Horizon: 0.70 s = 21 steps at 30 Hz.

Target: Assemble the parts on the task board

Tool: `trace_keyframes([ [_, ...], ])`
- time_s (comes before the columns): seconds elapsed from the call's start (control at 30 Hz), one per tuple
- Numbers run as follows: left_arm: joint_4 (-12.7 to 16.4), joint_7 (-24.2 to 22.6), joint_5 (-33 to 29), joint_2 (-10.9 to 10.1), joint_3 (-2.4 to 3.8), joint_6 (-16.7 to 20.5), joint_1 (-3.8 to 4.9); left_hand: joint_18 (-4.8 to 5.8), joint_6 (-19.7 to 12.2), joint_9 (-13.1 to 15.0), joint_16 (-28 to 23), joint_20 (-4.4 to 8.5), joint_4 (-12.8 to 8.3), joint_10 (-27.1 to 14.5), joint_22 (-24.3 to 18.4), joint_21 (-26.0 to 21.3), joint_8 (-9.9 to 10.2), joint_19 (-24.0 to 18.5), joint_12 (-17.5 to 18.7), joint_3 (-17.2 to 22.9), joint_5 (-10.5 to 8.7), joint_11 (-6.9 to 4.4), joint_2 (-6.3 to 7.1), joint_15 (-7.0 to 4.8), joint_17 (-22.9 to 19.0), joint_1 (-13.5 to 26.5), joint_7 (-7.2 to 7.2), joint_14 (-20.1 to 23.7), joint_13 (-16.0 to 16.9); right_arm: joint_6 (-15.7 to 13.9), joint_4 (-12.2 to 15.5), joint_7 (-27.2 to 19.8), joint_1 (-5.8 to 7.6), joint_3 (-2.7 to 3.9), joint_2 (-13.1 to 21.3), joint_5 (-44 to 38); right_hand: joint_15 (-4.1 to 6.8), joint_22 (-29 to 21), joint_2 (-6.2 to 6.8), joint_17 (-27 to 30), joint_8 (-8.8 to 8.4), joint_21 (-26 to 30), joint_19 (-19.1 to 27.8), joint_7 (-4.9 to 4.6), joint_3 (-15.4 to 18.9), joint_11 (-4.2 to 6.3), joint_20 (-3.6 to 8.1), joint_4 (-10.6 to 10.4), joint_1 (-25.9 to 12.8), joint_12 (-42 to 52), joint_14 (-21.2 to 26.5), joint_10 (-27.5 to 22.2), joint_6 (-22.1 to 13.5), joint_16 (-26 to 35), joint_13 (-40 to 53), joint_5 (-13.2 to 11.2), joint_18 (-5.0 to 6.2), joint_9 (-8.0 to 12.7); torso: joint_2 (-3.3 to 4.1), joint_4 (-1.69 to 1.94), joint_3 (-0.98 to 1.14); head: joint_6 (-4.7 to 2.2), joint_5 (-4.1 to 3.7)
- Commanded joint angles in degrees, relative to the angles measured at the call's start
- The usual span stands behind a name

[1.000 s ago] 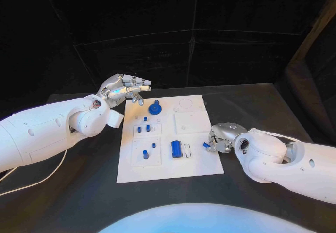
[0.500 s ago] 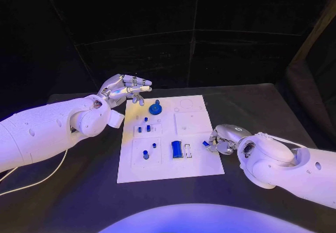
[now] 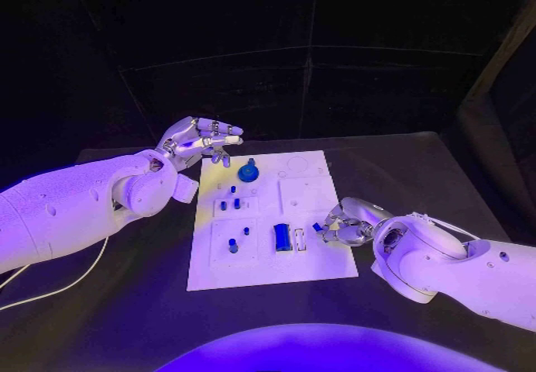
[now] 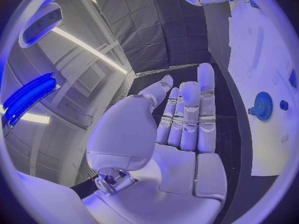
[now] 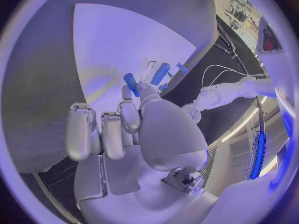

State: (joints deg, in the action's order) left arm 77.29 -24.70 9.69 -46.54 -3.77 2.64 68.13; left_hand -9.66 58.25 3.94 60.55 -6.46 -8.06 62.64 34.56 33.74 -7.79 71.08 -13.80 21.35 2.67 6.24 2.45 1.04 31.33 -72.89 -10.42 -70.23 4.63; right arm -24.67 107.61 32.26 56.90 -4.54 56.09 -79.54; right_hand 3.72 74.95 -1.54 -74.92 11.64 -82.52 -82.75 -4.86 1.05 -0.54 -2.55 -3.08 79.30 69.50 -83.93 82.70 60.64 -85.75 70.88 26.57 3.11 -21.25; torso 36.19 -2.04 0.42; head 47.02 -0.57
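The right hand [image 3: 344,222], fingers pinching a small blue part [image 3: 317,227], has edged leftward over the task board [image 3: 324,260].

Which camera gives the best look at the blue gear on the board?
The left wrist view: the blue gear shows its teeth clearly on the task board. In the head view it is small, at the board's far end. The right wrist view doesn't clearly show it.
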Motion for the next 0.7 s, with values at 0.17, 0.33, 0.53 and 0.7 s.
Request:
trace_keyframes([
  [0.17, 0.13, -0.52, -0.28, 0.02, 0.05, -0.11, 0.08, -0.76, -0.43, -0.01, -0.27, -0.16, 0.12, -0.43, -0.05, -0.27, -0.15, -0.05, -0.19, -0.28, 0.26, -0.09, -0.52, 0.07, -0.03, -0.22, -0.03, 0.33, 0.07, -0.88, -0.56, -1.51, 0.07, 0.01, -1.79, 7.98, 0.23, 6.8, 0.81, -7.74, -0.53, -0.24, -0.33, 0.71, -0.98, 0.94, -0.06, -0.98, -2.12, 2.27, -4.56, 1.25, 1.41, -0.26, 8.01, 1.85, -0.65, 0.12, 0.01, 0.01, 0.0, 0.02, -0.12],
  [0.33, 0.15, -0.48, -0.28, 0.06, 0.05, -0.19, 0.08, -0.76, -0.43, -0.01, -0.27, -0.16, 0.12, -0.43, -0.05, -0.27, -0.15, -0.05, -0.19, -0.28, 0.26, -0.09, -0.52, 0.07, -0.03, -0.22, -0.03, 0.33, 0.07, 0.36, -1.34, -1.09, 0.07, 0.01, -3.05, 10.38, 0.19, 6.74, 1.1, -7.7, -0.69, -0.18, -0.28, 0.67, -1.31, 0.9, -0.1, -1.69, -3.05, 2.13, -4.56, 1.22, 1.43, -0.24, 7.94, 1.87, -0.63, 0.14, 0.05, 0.1, -0.04, 0.18, -0.07],
  [0.53, 0.13, -0.47, -0.28, 0.1, 0.05, -0.27, 0.08, -0.76, -0.43, -0.01, -0.27, -0.16, 0.12, -0.43, -0.05, -0.27, -0.15, -0.05, -0.19, -0.28, 0.26, -0.09, -0.52, 0.07, -0.03, -0.22, -0.03, 0.33, 0.07, 0.65, -2.13, -0.57, 0.07, 0.01, -4.2, 11.21, 0.19, 6.75, 1.37, -7.78, -0.77, -0.17, -0.28, 0.71, -1.63, 0.91, -0.12, -2.34, -3.9, 2.19, -4.57, 1.27, 1.58, -0.28, 7.99, 1.86, -0.63, 0.13, 0.02, 0.06, 0.02, 0.28, 0.16],
  [0.7, 0.15, -0.46, -0.28, 0.13, 0.05, -0.27, 0.09, -0.77, -0.42, -0.01, -0.26, -0.16, 0.08, -0.46, -0.07, -0.29, -0.19, -0.03, -0.28, -0.27, 0.26, -0.11, -0.57, 0.05, -0.09, -0.32, 0.0, 0.36, 0.08, 0.44, -2.97, -0.46, 0.07, 0.01, -4.94, 11.38, 0.2, 6.7, 1.48, -7.68, -0.81, -0.11, -0.23, 0.72, -1.82, 0.92, -0.12, -2.7, -4.34, 2.1, -4.55, 1.26, 1.65, -0.22, 7.95, 1.89, -0.61, 0.12, 0.02, 0.04, -0.02, 0.21, 0.28],
])
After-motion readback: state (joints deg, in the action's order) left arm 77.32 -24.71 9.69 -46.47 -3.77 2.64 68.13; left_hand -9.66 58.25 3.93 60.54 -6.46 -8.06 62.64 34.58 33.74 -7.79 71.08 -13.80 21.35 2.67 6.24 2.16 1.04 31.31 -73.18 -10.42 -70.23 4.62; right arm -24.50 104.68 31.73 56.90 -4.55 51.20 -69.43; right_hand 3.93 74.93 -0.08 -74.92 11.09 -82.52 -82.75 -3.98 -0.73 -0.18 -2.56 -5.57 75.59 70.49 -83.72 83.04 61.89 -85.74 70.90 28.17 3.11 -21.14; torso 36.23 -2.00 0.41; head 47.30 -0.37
